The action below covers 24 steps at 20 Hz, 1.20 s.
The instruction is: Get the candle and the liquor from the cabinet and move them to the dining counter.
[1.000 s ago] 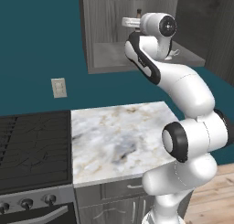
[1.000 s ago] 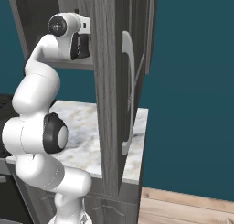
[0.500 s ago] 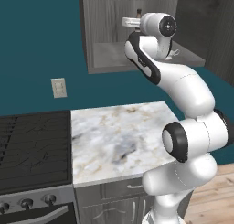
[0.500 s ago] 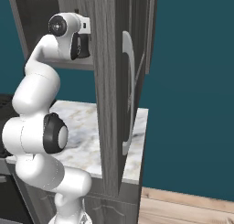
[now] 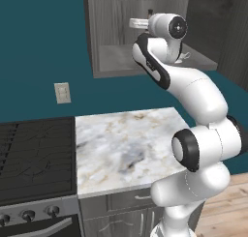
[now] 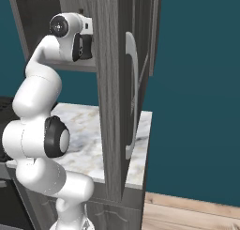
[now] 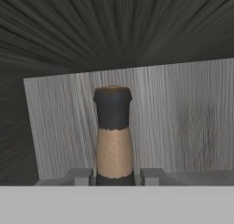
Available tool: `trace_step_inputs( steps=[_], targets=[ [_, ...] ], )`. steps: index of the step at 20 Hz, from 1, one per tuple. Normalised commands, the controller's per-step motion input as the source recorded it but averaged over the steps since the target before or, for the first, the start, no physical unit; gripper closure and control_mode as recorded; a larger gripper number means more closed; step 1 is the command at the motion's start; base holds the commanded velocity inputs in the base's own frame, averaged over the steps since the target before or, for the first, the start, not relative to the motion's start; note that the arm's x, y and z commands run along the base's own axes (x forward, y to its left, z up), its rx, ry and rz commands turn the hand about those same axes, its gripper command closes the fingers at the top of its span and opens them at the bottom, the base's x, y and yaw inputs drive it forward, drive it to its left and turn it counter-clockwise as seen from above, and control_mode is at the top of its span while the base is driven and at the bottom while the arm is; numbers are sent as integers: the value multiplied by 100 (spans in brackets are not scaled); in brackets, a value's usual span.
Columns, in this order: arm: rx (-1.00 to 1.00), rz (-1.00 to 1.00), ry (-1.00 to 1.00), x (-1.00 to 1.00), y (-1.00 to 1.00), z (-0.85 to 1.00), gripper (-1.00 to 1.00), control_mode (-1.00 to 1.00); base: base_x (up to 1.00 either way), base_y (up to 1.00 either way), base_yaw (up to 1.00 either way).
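Now, going left to right with the cabinet (image 5: 145,35) as my landmark: below and left of it the marble worktop (image 5: 121,144) sits bare beside the stove (image 5: 34,158), and the arm reaches up from the lower right into the open cabinet, just as it did a second ago. Neither base view shows any shift in the arm's pose over that second; what has changed is at the tool (image 7: 114,176). Its jaws have come in from wide open and now stand narrow, one fingertip (image 7: 80,176) just left and the other just right of the bottle neck in the hand view.

The liquor (image 7: 113,136) stands upright inside the cabinet, on its shelf, in front of the back wall; I see its dark cap and tan neck rising between the fingertips. I judge the tool to be closing on that neck, but I cannot tell whether the pads are pressing it yet or are just short of contact.

From the right base view the open cabinet door (image 6: 122,93) with its silver handle (image 6: 132,83) stands right of the arm and hides the shelf.

For the task, this reads as the grasp on the liquor being made; the lift out and the drive to the dining counter remain, as does the candle.
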Motion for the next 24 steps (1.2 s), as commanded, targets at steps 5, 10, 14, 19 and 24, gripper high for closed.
trace_step_inputs(
  steps=[5, 10, 14, 19, 24],
  targets=[
    [0, 0, 0, 0, 0, 0, 100, -100, 0, 0, 0],
    [0, 0, 0, -9, 0, 0, 100, -100, 0, 0, 0],
    [0, 0, 0, -35, 0, 0, 100, -100, 0, 0, 0],
    [0, 0, -1, -51, 0, 0, 100, -100, 0, 0, 0],
    [0, 0, -12, -75, 0, 0, 100, -100, 0, 0, 0]
  ],
)
